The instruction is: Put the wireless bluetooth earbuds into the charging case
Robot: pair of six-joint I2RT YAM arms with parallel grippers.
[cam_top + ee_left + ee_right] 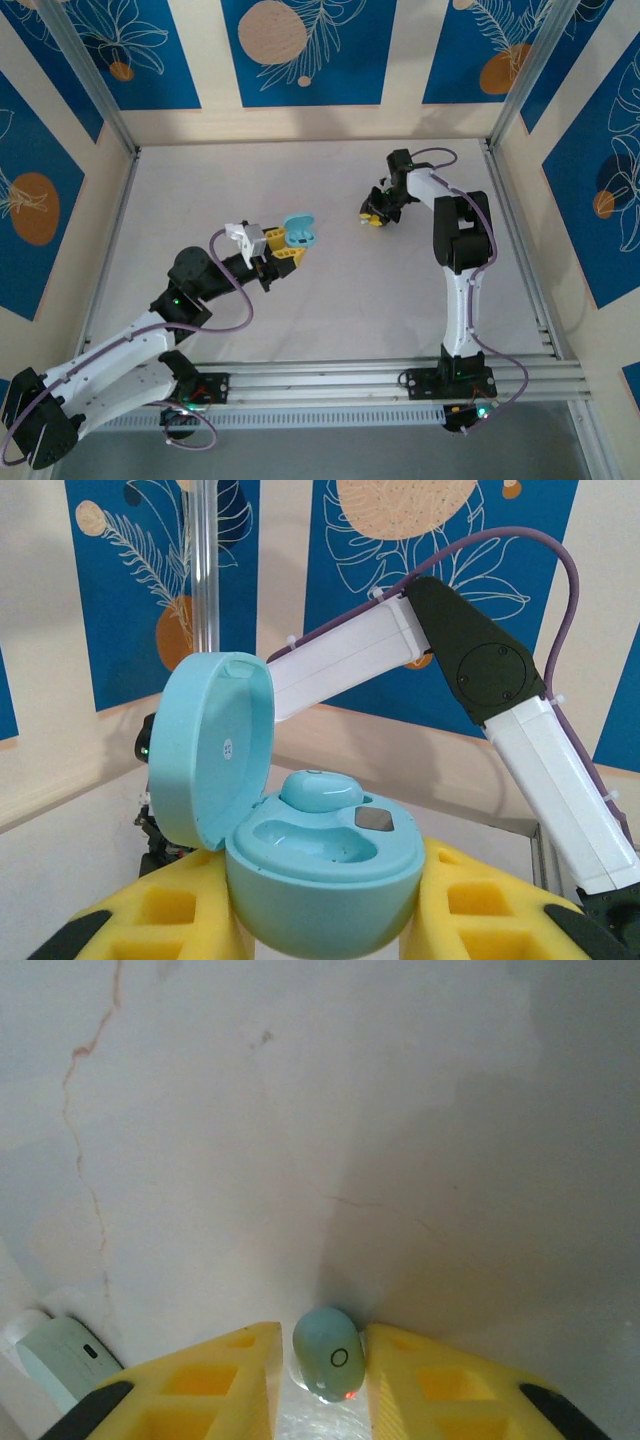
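Close right hand (pixel 374 215) fully on teal earbud (pixel 328 1355), flanked closely on tabletop (pixel 300 1110) by both fingers (pixel 215 1385); treat grip firmness as indeterminable; lift vertically; carry to open charging case (pixel 320 885), clamped in left hand (pixel 288 247); align over empty socket (pixel 300 842) before seating.

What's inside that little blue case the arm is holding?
One pale blue earbud sits in the far hollow of the open case. The near hollow looks empty, with a small grey square beside it. The rim hides the front of its floor.
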